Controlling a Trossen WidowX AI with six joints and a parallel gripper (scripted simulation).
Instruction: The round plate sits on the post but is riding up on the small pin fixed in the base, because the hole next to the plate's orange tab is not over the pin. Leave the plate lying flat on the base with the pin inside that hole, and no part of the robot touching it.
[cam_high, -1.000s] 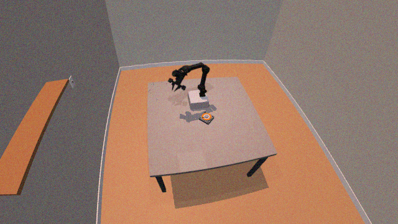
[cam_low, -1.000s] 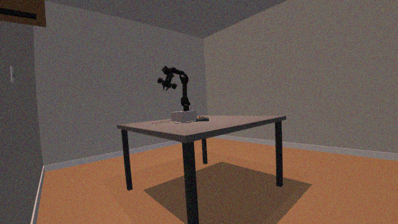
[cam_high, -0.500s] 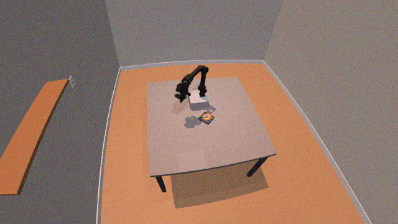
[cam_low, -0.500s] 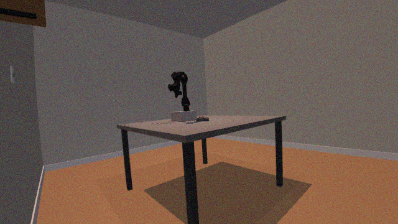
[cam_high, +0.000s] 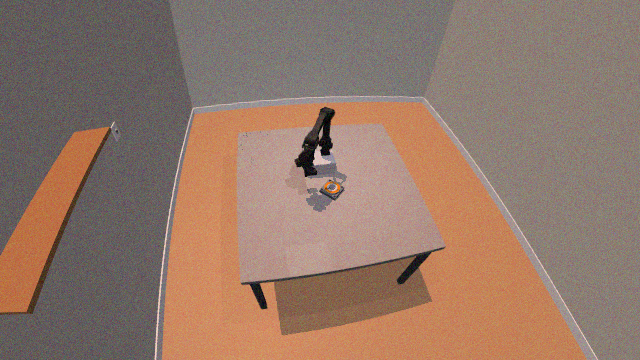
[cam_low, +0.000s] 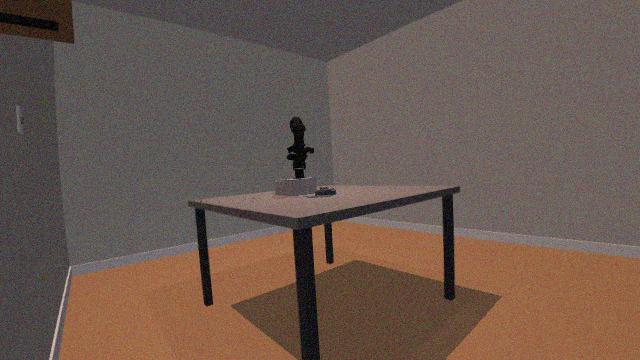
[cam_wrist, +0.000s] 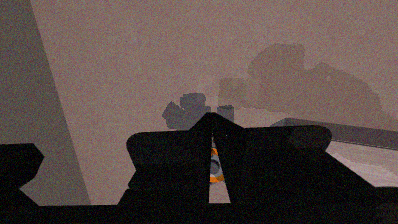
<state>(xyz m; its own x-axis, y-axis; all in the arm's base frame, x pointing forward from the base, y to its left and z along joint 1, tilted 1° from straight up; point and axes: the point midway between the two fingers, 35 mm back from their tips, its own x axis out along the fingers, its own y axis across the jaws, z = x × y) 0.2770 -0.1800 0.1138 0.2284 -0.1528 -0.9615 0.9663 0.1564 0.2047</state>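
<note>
The round plate (cam_high: 337, 184) (cam_wrist: 216, 178) shows orange with a grey middle on the dark square base (cam_high: 334, 197) (cam_low: 326, 192), in front of the white block. In the wrist view only a strip of it shows through the narrow gap between the fingers. My gripper (cam_high: 310, 173) (cam_wrist: 210, 116) is shut and empty, with its fingertips together. It hangs in the air above the table, left of the plate in the top view, and does not touch it. The pin, the hole, the tab's direction and the plate's tilt are too small to tell.
The white block (cam_high: 326, 169) (cam_low: 295, 187) stands beside the arm's foot, behind the base. The table (cam_high: 340, 240) (cam_low: 400, 194) bears them all, and the arm's shadows fall around the base. A shelf (cam_high: 50, 200) is on the left wall.
</note>
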